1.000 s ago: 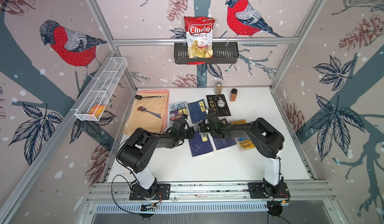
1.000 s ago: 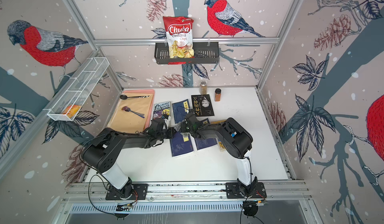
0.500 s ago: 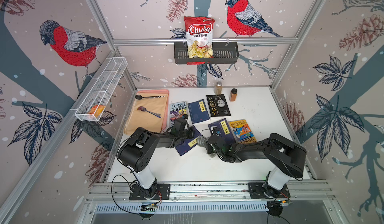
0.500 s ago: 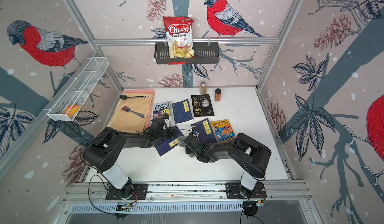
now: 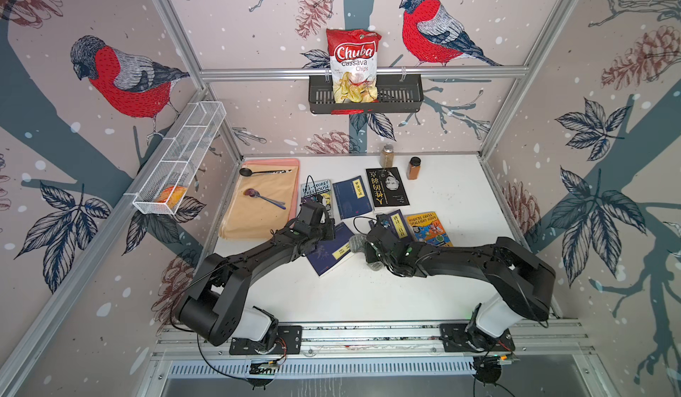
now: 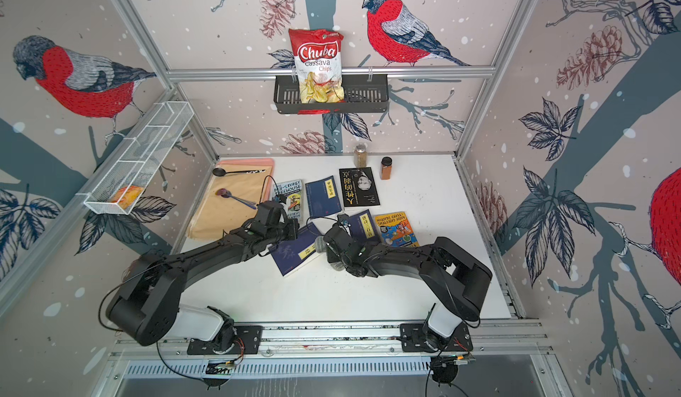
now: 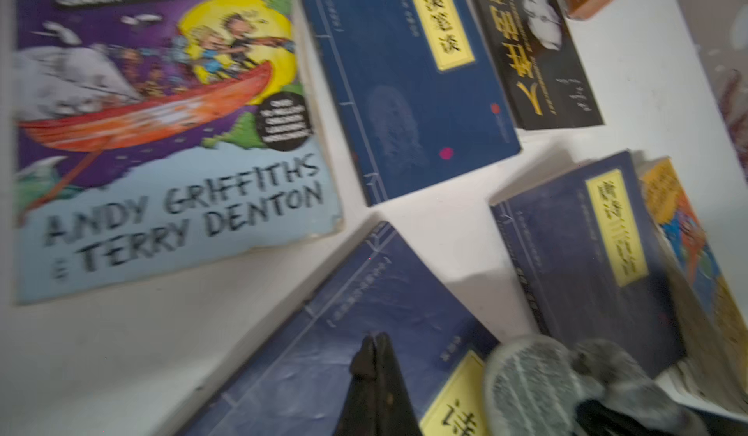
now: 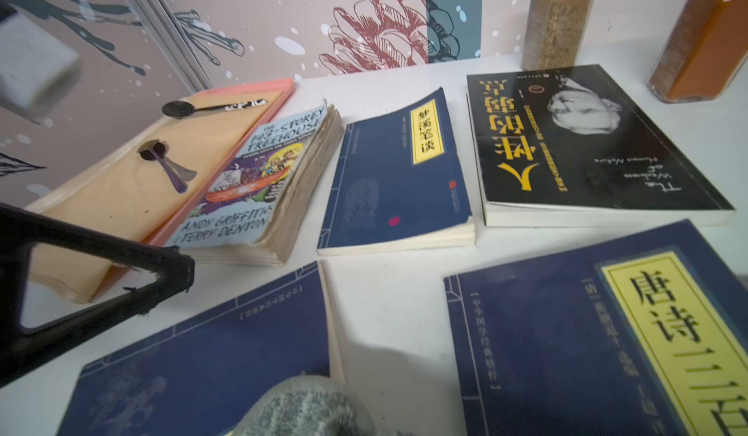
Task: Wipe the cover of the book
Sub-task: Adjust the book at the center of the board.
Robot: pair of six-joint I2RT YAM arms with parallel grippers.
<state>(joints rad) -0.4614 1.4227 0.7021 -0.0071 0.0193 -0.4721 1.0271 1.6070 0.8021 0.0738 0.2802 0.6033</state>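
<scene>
The blue book [image 5: 329, 255] lies flat and skewed on the white table [image 5: 368, 295], near the middle, with its yellow title label towards the right arm. Its cover is matte paper, faintly rippled, and cream page edges show along one side.

The left gripper [image 7: 374, 343] has its black fingers pinched together, tips hovering above the cover. The right gripper [image 5: 368, 247] is clamped on a grey cloth [image 5: 356, 243], a ribbed, woolly bundle sitting on the book's label edge and hanging over it.

A wedge of white table separates that edge from a second blue book [image 5: 394, 225], which overlaps an orange picture book [image 5: 429, 227]. Behind, across narrow gaps, lie a thick dog-eared paperback [image 5: 317, 192], a third blue book [image 5: 354, 197] and a glossy black book [image 5: 390, 187]. From the book's near edge, plain tabletop runs to the front rail, under both arms.
</scene>
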